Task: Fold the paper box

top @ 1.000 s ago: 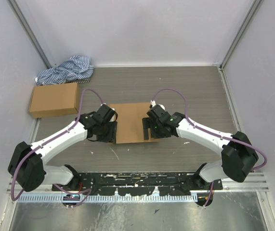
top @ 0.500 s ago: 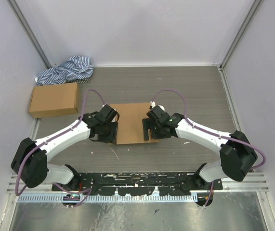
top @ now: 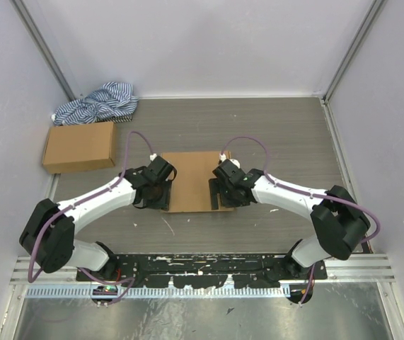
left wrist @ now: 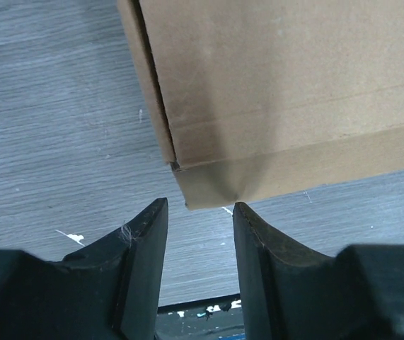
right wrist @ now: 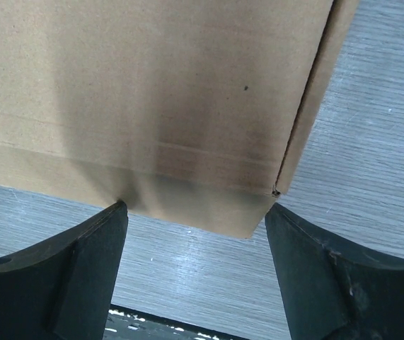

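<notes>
At the centre of the tabletop, you see the paper box lying flat and closed. Your left hand stands open just before the box's near left corner, not gripping it. Your right hand is spread wide at the near right corner, holding nothing.
</notes>
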Robot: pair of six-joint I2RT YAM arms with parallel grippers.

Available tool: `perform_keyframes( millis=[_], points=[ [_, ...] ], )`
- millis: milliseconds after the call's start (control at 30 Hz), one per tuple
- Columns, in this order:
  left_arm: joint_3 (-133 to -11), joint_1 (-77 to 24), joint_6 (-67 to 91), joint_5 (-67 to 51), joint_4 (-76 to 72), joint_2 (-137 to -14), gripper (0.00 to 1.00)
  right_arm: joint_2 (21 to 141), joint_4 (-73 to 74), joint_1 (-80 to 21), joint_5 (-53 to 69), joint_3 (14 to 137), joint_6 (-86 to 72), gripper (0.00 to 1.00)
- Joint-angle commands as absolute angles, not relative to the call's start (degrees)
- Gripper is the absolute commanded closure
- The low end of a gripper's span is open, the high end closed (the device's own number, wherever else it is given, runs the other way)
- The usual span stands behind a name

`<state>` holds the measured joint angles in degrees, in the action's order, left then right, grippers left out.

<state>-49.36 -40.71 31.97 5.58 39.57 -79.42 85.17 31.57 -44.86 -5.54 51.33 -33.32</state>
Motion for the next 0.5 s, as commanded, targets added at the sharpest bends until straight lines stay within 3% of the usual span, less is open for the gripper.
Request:
perform_keyframes(
  millis=[0,400,433,467],
  points=[
    [-48.93,-40.93,32.69,9.19,38.25,-78.24,0.51,83.29,29.97,-45.02,-7.65,51.54,-33.21,0.16],
    [-49.31,-40.89,32.61,5.62,38.29,-65.79,0.5,74.48,40.9,-45.07,-15.01,63.1,-29.4,0.14],
    [-48.41,-40.9,32.46,4.22,37.15,-64.62,0.52,75.15,40.69,-45.04,-16.2,65.11,-28.77,0.17],
    [-47.1,-40.92,32.44,2.56,35.3,-63.46,0.56,76.32,39.78,-44.77,-17.09,67.07,-28.03,0.28]
  ],
)
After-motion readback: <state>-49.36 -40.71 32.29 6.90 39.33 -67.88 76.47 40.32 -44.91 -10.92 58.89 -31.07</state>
